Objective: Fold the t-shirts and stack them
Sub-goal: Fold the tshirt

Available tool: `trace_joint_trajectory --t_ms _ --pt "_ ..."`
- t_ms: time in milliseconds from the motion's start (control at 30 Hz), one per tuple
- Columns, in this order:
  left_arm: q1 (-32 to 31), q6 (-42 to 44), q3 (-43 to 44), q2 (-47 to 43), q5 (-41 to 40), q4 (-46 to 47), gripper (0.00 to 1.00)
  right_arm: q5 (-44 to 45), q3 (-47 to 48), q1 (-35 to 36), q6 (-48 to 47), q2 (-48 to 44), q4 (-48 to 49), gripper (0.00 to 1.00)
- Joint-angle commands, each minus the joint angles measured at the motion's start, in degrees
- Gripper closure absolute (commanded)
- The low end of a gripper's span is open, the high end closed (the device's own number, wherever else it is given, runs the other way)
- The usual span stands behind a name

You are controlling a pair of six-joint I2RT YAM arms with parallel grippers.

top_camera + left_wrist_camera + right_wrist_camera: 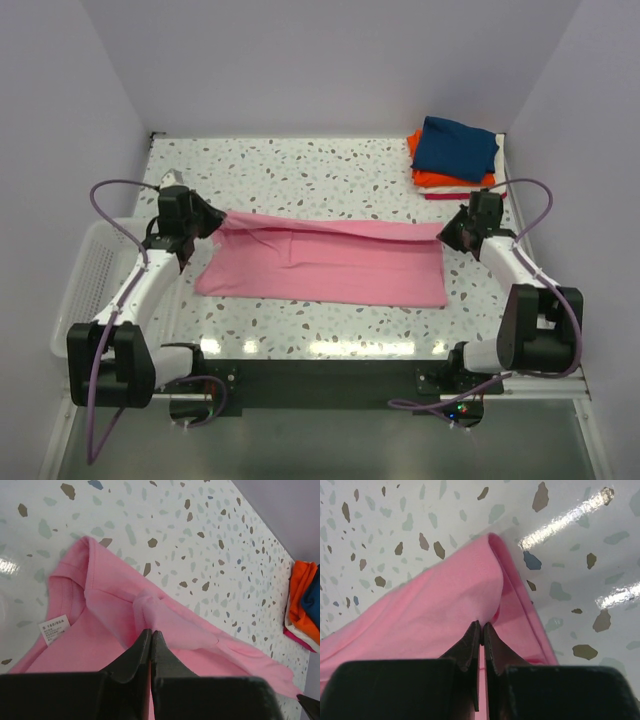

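Note:
A light pink t-shirt (330, 262) lies across the middle of the table, its far edge lifted and pulled taut between both grippers. My left gripper (212, 222) is shut on its left far corner; the left wrist view shows the jaws (151, 631) pinching a fold of pink cloth (165, 625) near a white size label (54, 628). My right gripper (447, 232) is shut on the right far corner; the right wrist view shows the jaws (482, 625) pinching pink cloth (445, 600). A stack of folded shirts stands at the far right: navy blue (456, 148) on top, orange (440, 180) and red below.
A white wire basket (88, 280) hangs off the table's left edge, beside the left arm. The folded stack (302, 605) also shows at the right edge of the left wrist view. Purple walls close the table on three sides.

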Motion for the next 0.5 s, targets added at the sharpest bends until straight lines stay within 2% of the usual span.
trace_joint_trajectory --t_ms 0,467 --pt "0.44 -0.58 -2.01 -3.22 -1.51 -0.66 1.00 0.35 -1.32 -0.34 -0.42 -3.64 -0.30 1.00" --pt "0.53 0.21 -8.34 -8.67 -1.51 -2.25 1.00 -0.44 -8.01 -0.34 -1.03 -6.72 0.05 1.00"
